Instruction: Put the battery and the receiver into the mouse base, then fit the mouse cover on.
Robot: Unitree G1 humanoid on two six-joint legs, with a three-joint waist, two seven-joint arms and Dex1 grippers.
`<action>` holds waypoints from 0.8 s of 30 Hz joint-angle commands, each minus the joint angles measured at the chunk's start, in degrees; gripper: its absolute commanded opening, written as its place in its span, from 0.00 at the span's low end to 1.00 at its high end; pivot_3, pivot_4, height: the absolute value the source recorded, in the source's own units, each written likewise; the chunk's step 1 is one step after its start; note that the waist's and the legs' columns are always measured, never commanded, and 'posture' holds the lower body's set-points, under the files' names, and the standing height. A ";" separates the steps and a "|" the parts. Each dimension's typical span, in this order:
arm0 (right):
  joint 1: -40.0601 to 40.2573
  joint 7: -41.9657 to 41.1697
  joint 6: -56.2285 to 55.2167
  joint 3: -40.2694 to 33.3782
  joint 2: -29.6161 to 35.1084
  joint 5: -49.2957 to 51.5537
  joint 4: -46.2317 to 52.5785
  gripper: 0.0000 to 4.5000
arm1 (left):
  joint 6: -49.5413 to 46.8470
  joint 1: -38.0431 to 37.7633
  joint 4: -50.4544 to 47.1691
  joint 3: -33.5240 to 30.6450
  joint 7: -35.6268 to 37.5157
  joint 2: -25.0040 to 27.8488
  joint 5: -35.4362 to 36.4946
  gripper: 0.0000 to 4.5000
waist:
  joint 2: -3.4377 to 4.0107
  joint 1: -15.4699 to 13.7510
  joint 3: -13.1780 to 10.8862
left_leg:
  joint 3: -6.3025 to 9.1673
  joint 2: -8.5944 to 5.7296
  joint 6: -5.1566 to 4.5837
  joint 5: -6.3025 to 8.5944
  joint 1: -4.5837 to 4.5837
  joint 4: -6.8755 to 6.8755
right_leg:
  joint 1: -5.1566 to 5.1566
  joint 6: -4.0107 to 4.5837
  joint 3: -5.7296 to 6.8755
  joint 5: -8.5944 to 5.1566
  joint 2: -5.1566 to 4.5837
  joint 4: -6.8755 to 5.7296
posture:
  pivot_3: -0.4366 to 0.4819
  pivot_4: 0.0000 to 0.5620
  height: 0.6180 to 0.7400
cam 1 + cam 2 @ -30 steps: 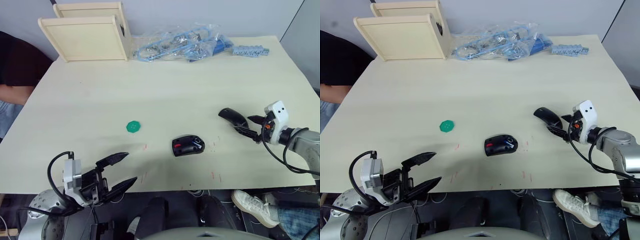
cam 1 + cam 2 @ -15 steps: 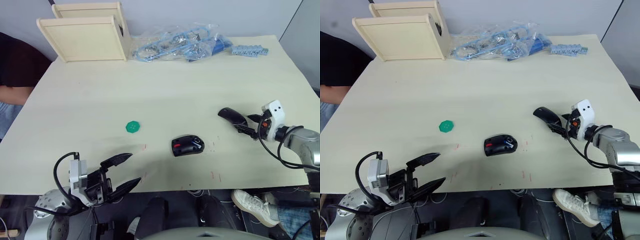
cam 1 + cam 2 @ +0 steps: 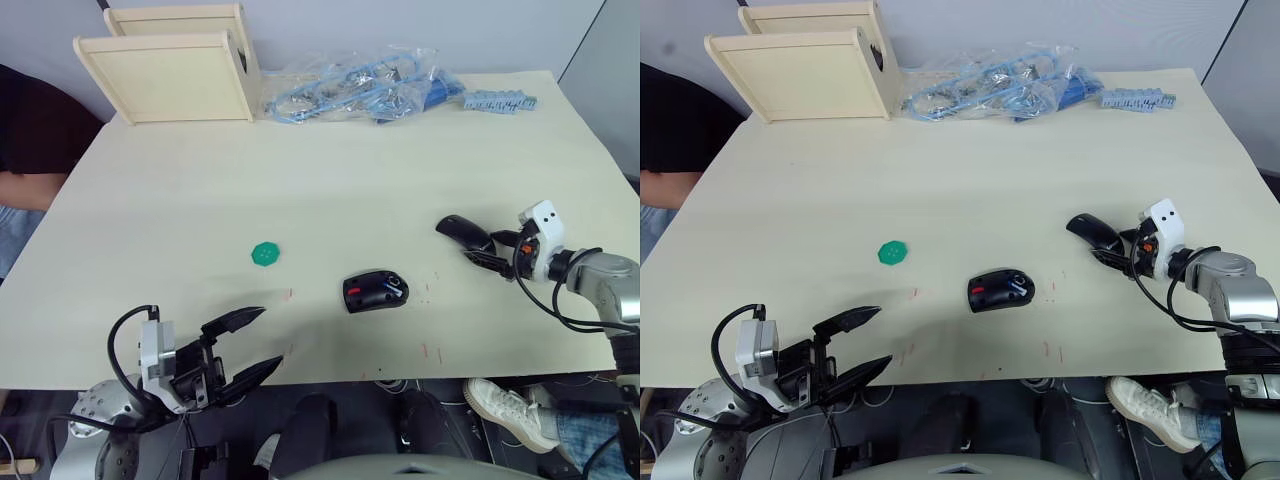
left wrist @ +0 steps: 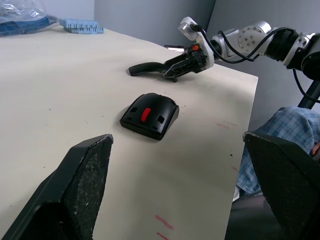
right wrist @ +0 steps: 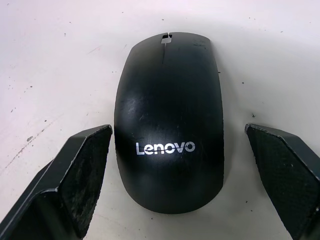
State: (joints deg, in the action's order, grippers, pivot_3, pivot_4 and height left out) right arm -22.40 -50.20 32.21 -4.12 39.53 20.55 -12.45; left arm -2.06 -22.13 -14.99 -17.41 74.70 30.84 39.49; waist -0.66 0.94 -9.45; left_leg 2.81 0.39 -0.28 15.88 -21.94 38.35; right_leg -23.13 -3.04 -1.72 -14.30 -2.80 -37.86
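Green disc (image 3: 266, 254) lies well left of mouse base (image 3: 376, 291).

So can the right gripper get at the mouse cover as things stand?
Probably yes. The right gripper is open, its fingers either side of the cover, which lies flat on the table with nothing between them.
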 commanded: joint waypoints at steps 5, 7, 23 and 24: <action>0.07 -0.27 -1.23 -1.08 0.06 -0.04 1.15 1.00 | 1.63 -0.45 0.37 -0.41 1.10 0.22 0.20 0.98 | 0.00 0.00 0.00 | 0.00 0.00 0.00 0.00 0.00 0.00 | 0.00 0.00 0.00 0.00 0.00 0.00 | 0.48 0.27 1.00; 0.13 -0.14 -1.23 -1.21 -0.07 0.06 1.23 1.00 | 2.02 -0.46 0.92 -0.41 1.46 0.15 0.03 0.98 | 0.00 0.00 0.00 | 0.00 0.00 0.00 0.00 0.00 0.00 | 0.00 0.00 0.00 0.00 0.00 0.00 | 0.48 0.27 1.00; 1.22 1.44 -2.83 -0.76 -0.49 -1.66 3.25 1.00 | 4.21 0.82 4.13 0.17 2.62 -0.01 -0.53 0.98 | 0.00 0.00 0.00 | 0.01 0.00 0.00 0.00 0.00 -0.01 | 0.00 0.00 0.00 0.00 0.00 0.01 | 0.48 0.27 1.00; 1.41 1.60 -2.81 -0.77 -0.58 -1.70 3.51 1.00 | 4.38 0.93 4.31 0.26 2.66 -0.10 -0.60 0.98 | 0.00 0.00 0.00 | 0.01 0.00 0.00 0.00 0.00 0.00 | 0.00 0.00 0.01 0.00 0.00 0.01 | 0.48 0.27 1.00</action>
State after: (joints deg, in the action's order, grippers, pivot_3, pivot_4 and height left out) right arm -21.24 -48.89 30.44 -4.12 38.99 18.87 -11.17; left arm 1.05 -21.11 -10.47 -17.37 77.00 30.82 39.10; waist -0.66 0.94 -9.46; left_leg 2.82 0.39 -0.29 15.88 -21.94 38.35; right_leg -23.14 -3.03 -1.72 -14.31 -2.81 -37.85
